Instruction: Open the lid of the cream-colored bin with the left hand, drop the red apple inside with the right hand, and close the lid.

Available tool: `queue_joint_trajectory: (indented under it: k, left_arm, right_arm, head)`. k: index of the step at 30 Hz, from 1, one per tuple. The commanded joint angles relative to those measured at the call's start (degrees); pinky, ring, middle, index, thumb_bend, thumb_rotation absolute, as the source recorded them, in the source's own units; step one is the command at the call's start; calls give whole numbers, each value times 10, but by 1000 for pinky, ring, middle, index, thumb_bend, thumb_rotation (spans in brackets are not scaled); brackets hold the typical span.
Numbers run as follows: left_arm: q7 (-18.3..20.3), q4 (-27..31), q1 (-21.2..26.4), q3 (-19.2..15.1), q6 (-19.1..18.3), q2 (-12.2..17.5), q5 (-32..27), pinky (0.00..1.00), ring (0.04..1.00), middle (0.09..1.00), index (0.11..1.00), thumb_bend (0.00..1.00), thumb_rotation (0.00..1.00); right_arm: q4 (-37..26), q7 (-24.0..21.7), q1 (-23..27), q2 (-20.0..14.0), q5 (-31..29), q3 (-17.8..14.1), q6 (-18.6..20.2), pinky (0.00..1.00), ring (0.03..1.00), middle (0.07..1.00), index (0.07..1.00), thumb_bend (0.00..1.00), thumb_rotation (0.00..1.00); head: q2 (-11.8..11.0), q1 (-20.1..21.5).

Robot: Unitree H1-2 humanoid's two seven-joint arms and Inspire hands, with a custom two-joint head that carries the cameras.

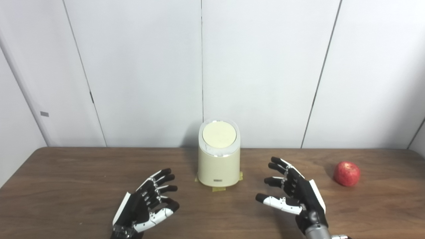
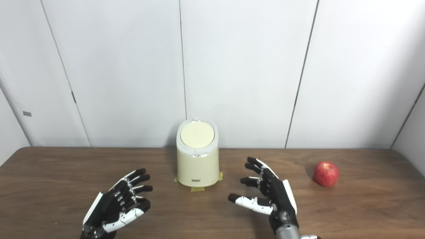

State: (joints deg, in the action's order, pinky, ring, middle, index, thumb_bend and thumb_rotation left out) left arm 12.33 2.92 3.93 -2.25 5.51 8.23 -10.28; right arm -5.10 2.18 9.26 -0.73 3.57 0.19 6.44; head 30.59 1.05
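Fingers of the left hand and right hand were spread, empty; between them stood the closed cream-colored bin, the red apple beyond the right fingers, for reaching.

I take this for a lab or test room, not a home. My wooden table stands hard against plain white wall panels with thin dark seams, bare and evenly lit. The cream-colored bin is fixed in place by strips of tape under its base, a marked spot for repeated trials. One red apple lies alone on the wood, with no household clutter around it.
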Motion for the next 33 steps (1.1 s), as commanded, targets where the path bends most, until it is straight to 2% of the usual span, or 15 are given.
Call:
queue_joint_trajectory:
  k: [1,12,17,23,26,30,33]
  left_arm:
    - [5,13,18,0,17,6,-5,567,738,830,863,711,151]
    - [2,15,19,-2,17,6,-4,557,737,832,862,695,126]
    - [-24,21,31,-4,17,-7,20,589,767,834,868,716,199]
    - [-69,47,100,0,-46,-6,95,646,764,839,912,742,156]
    - [-85,37,147,-2,-76,0,128,698,821,873,936,771,205]
    - [-92,15,203,-2,-107,5,140,921,933,950,988,835,283]
    - [-97,3,236,1,-127,4,154,947,985,983,999,862,310]
  right_arm:
    - [-20,-1,20,0,2,2,-9,660,620,801,799,801,95]
    - [-19,-3,21,2,-2,1,-9,658,621,801,798,810,96]
    - [-15,-3,23,0,-2,0,-10,660,623,798,794,811,99]
    - [3,-3,30,-6,-2,-3,-25,650,614,790,793,806,104]
    - [7,-4,31,-5,-2,-1,-27,632,605,793,794,800,109]
    - [14,-5,33,-6,-3,1,-34,655,609,794,791,796,116]
    - [19,-5,34,-7,-2,1,-39,685,609,794,790,793,110]
  head:
    - [1,0]
    - [-3,0]
    - [-2,-6]
    - [-8,-12]
    - [-12,-12]
    - [-17,-14]
    - [-17,-16]
